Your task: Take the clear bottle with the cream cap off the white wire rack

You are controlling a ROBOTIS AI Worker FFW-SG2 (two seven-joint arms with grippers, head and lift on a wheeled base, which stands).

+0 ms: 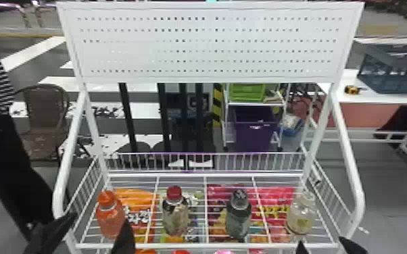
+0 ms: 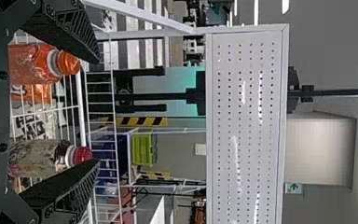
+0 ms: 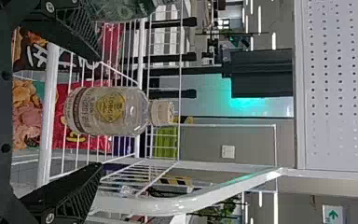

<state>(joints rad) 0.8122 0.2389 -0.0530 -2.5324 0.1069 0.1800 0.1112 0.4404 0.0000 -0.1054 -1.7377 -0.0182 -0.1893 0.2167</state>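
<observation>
Right hand (image 1: 321, 244) wide, black fingers well parted, near the clear bottle (image 1: 302, 216); bottle upright on the white wire rack (image 1: 208, 246), cream cap (image 3: 161, 112) on, rightmost of the row. Left hand (image 1: 100, 221) also wide, by the orange bottle (image 1: 110, 218).
</observation>
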